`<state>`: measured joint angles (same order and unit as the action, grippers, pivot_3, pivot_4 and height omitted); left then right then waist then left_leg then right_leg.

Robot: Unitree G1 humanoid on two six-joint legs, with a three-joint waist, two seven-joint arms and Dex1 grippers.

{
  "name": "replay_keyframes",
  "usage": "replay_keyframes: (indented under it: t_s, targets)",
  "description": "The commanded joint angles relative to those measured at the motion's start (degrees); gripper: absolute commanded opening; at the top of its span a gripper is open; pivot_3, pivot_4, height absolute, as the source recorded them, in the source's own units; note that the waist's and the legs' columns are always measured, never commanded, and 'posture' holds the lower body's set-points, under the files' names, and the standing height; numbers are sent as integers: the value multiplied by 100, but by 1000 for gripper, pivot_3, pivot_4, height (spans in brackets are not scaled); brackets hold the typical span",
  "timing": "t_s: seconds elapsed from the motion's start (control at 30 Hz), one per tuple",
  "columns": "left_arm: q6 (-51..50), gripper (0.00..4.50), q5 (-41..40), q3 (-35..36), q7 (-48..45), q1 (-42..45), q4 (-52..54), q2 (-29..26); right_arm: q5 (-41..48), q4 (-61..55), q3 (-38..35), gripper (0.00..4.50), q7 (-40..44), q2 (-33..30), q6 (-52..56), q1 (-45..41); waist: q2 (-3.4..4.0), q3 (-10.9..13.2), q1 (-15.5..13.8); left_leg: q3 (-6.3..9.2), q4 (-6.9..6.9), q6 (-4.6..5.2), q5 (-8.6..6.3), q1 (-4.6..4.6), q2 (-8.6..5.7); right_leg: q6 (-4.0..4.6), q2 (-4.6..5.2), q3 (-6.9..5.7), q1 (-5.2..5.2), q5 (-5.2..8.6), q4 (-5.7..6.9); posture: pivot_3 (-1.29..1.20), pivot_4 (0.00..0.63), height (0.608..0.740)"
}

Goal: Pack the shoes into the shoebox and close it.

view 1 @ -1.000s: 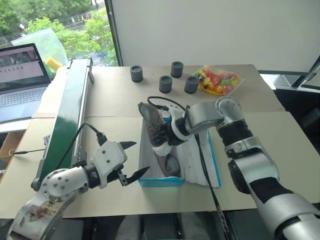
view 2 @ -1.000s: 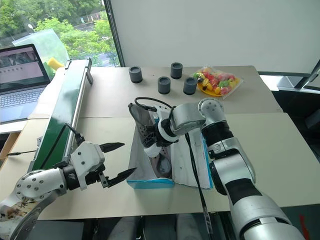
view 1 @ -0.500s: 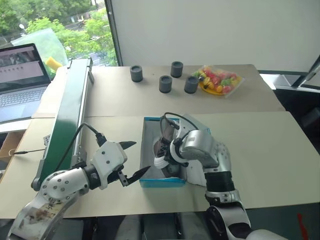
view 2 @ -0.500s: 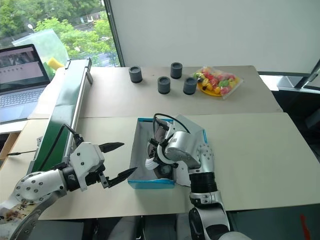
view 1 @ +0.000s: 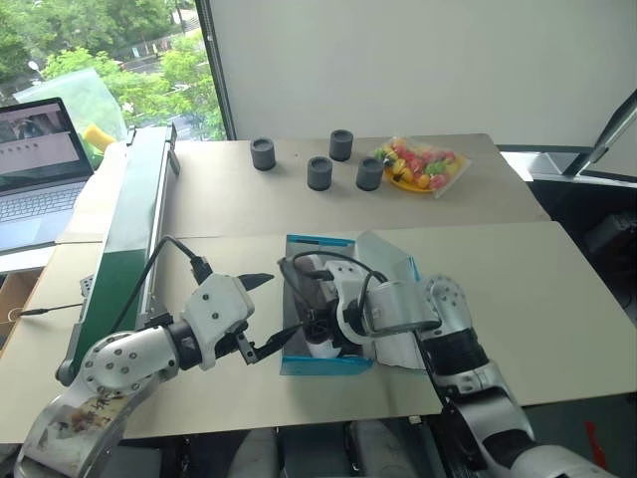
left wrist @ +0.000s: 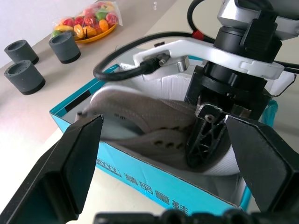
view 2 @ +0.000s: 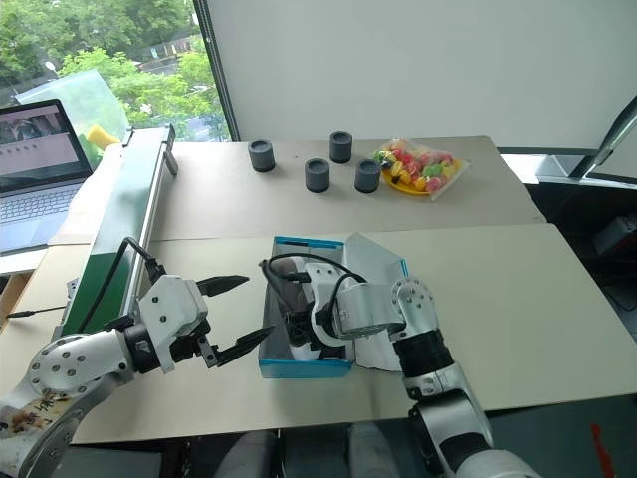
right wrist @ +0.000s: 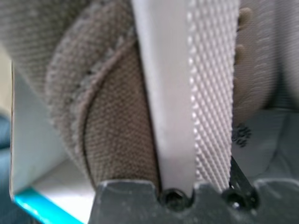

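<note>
**Left wrist view: shoe going into the box, lid not yet closed**

Left wrist view has the right gripper [left wrist: 205, 135] down inside the blue shoebox [left wrist: 154, 184], jaws closed on a grey shoe [left wrist: 154, 126] that lies on its side against the near wall. The head views put the box on the desk [view 1: 537, 299] in front of the robot, lid [view 1: 388, 254] folded back on the far right side. Left gripper [view 1: 267, 314] hangs just outside the box's left wall, jaws wide, holding nothing.

Risks, as I judge them:
- Shoe sits high on the near wall; let go like this, it may stand proud of the rim and block the lid.
- Right arm's cable [view 1: 323, 261] loops over the box opening and could snag the rim or drag the box on the way out.
- Left fingertip is close to the box wall; a small move could shove the box.

Count:
- Shoes: one clearly seen; a second in the box cannot be confirmed.
- Shoebox: one.
- Dark cylinders [view 1: 319, 172] at the far side: four.
- Bag of coloured toy fruit and vegetables: one.
- Laptop [view 1: 35, 159]: one.
- Green conveyor [view 1: 124, 254]: one.
</note>
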<state>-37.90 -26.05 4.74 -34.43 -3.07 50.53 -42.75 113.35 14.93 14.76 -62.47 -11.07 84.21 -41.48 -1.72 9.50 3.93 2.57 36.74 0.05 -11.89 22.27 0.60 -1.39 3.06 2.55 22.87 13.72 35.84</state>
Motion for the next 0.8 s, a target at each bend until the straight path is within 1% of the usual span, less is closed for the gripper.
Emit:
replay_keyframes:
  t_s: [0.03, 0.07, 0.1, 0.13, 0.17, 0.2, 0.23, 0.3, 0.4, 0.47, 0.57, 0.7, 0.8]
  targets:
    - [6, 4481, 29, 29, 85, -21, 158, -1, -35, 1159, 306, 1117, 242, 157, 111, -355, 4, -1, -4, -2, -5, 0, 0, 7, 3, 0, -3, 2, 11, 0, 0, 0, 150, 740]
    - [-1, 4481, 29, 42, 104, -42, 184, 0, -35, 1387, 305, 1117, 225, 201, 60, -476, 4, -1, -3, -4, -7, 0, 0, 19, 3, -27, -6, 3, 22, -17, 4, 0, 150, 740]
    - [-3, 4481, 34, 54, 115, -66, 200, 0, -36, 1579, 284, 1117, 213, 268, -41, -601, 4, -1, -22, -4, -7, 0, 0, 23, 3, -33, -8, 4, 26, -21, 5, 0, 150, 740]
    - [0, 4481, 46, 63, 126, -94, 218, -7, -36, 1712, 278, 1117, 207, 313, -116, -698, 4, -1, -21, 0, -8, 3, -3, 49, 6, -20, -15, 0, 44, -30, 3, 0, 150, 740]
    - [6, 4494, 52, 70, 136, -115, 228, -14, -36, 1815, 283, 1407, 204, 328, -154, -772, 4, -1, -21, -3, -8, 5, -6, 68, 6, 2, -15, 2, 64, -44, 6, 0, 150, 740]
    - [10, 4500, 51, 75, 145, -126, 227, -17, -36, 1870, 260, 1702, 204, 346, -186, -801, 4, -2, -20, -3, -8, 5, -6, 83, 5, 3, -15, 3, 81, -45, 10, 0, 150, 740]
    - [15, 4500, 50, 79, 153, -136, 229, -22, -36, 1887, 239, 1814, 199, 356, -211, -812, 4, -2, -18, -5, -8, 5, -6, 104, 5, 4, -14, 6, 109, -48, 19, 0, 150, 740]
    - [19, 4500, 44, 81, 165, -134, 224, -31, -36, 1903, 178, 2604, 192, 393, -267, -841, 4, -2, -19, -7, -5, 5, -6, 123, 5, 3, -14, 8, 131, -50, 28, 0, 150, 740]
    - [16, 4500, 36, 76, 165, -61, 171, -34, -40, 1834, 158, 3551, 382, 399, -269, -1185, 5, -1, -17, -7, -5, 5, -6, 122, 6, 5, -14, 8, 130, -51, 27, 0, 150, 740]
    - [32, 4500, 39, 74, 149, -36, 125, -37, -89, 1784, 13, 4217, 446, 386, -374, -1429, 7, 0, -13, -8, 0, 5, -5, 122, 6, 3, -15, 8, 131, -53, 25, 0, 150, 740]
    - [61, 4500, 45, 76, 115, 3, 60, -50, -36, 1715, -276, 4217, 466, 331, -561, -1800, 9, 2, -14, -8, 3, 5, -5, 123, 8, 2, -28, 8, 131, -54, 22, 0, 150, 740]
    - [59, 4500, 24, 39, 88, 154, -45, -45, -36, 1618, -613, 4217, 559, 81, -598, -2317, 12, 4, -20, -6, 1, 5, -6, 137, 17, 11, -44, 7, 143, -58, 20, 0, 150, 740]
    - [97, 4500, 48, -17, 56, 245, -129, -47, -36, 1574, -743, 4217, 565, -72, -604, -2476, 13, 4, -25, -6, 1, 5, -6, 146, 18, 15, -44, 7, 149, -60, 20, 0, 150, 740]
